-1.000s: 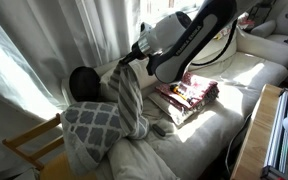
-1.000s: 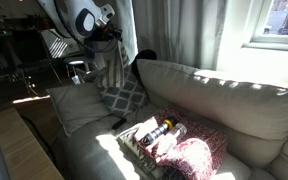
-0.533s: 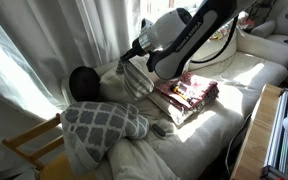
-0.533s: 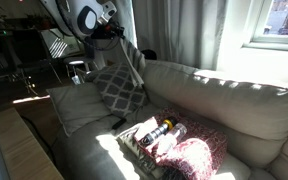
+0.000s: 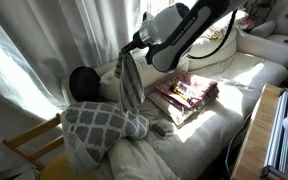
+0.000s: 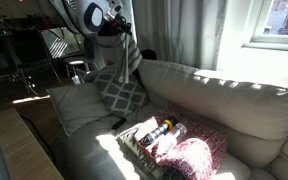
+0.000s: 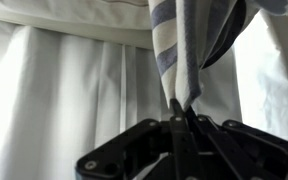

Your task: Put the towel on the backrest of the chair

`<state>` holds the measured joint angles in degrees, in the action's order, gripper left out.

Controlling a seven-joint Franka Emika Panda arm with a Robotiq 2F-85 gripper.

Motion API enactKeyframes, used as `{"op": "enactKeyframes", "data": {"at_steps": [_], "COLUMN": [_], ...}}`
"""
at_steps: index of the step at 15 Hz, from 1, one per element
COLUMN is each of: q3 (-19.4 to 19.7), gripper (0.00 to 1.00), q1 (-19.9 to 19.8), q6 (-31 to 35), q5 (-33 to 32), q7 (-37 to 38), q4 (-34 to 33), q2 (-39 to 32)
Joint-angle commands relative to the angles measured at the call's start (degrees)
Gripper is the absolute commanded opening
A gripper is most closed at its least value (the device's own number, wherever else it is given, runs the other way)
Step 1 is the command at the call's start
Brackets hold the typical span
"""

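My gripper [image 5: 135, 43] is shut on the top of the towel [image 5: 130, 80], a grey cloth with white stripes that hangs down from the jaws. In an exterior view the gripper [image 6: 117, 28] holds the towel [image 6: 125, 57] above the end of the sofa. The wrist view shows the jaws [image 7: 183, 108] pinched on the towel [image 7: 182, 45]. The cream-white backrest of the sofa [image 6: 219, 105] runs long and plump behind the seat. In an exterior view the backrest [image 5: 106, 78] lies just behind the hanging towel.
A grey pillow with white lattice [image 5: 99, 126] leans at the sofa end, also in an exterior view [image 6: 118, 93]. A red patterned bundle [image 5: 189, 94] lies on the seat. A yellow slatted chair [image 5: 29, 148] stands beside the sofa. White curtains [image 5: 44, 45] hang behind.
My gripper has lifted the towel higher above the sofa end. The towel swung out sideways half a second ago and now hangs straighter down.
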<state>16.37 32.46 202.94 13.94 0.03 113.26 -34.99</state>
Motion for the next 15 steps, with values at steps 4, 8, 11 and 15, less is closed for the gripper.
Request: {"op": "enactKeyframes", "data": {"at_steps": [4, 8, 11, 15], "q3": [-9.8, -20.0, -20.2, -13.6], "gripper": [0.01, 0.01, 0.01, 0.01], "q1": [-14.4, -23.6, -24.3, -21.9], "q6": [0.0, -1.2, -1.8, -0.4], "q5": [-5.4, -14.0, -13.1, -9.8], "q7": [0.6, 4.9, 2.8, 1.2], "q4": [-13.1, -22.2, -29.6, -38.8], "q2": [-4.8, -9.6, -15.4, -24.0]}}
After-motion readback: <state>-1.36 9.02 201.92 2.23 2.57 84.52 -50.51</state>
